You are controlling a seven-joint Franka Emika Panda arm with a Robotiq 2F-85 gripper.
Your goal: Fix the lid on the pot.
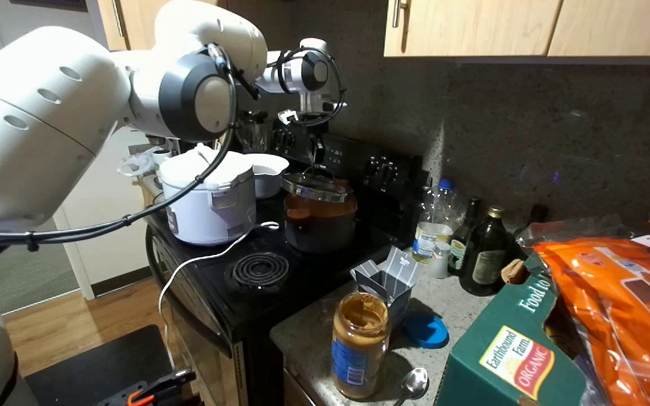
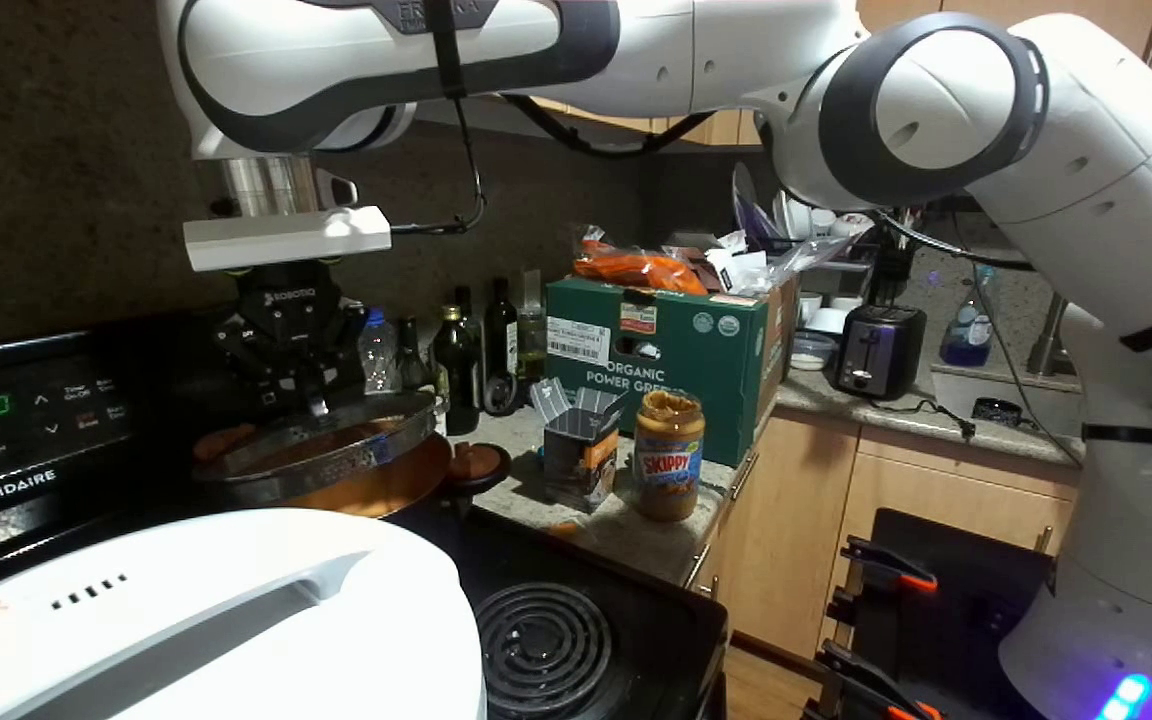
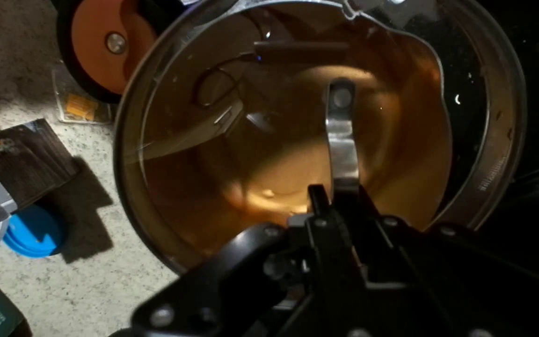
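The lid is round clear glass with a metal rim; it shows in both exterior views (image 1: 316, 193) (image 2: 356, 460) and fills much of the wrist view (image 3: 274, 150). My gripper (image 1: 315, 151) (image 2: 314, 398) (image 3: 337, 199) is shut on the lid's metal strip handle (image 3: 343, 140). The lid hangs tilted over the reddish-brown pot (image 1: 320, 228) (image 2: 391, 487), which stands on the stove. In the wrist view the lid's right side reaches past the pot's rim, so it is off-centre. Whether the lid's low edge touches the pot, I cannot tell. The pot's brown side handle (image 3: 96, 42) sticks out beside the lid.
A white cooker (image 1: 209, 197) stands near the pot on the stove (image 1: 251, 304), with a white pot (image 1: 268, 175) behind. The control panel (image 1: 392, 169) rises at the back. Bottles (image 1: 483, 254), an open carton (image 1: 390, 279), a peanut butter jar (image 1: 360, 349) and a green box (image 1: 511, 344) are on the counter.
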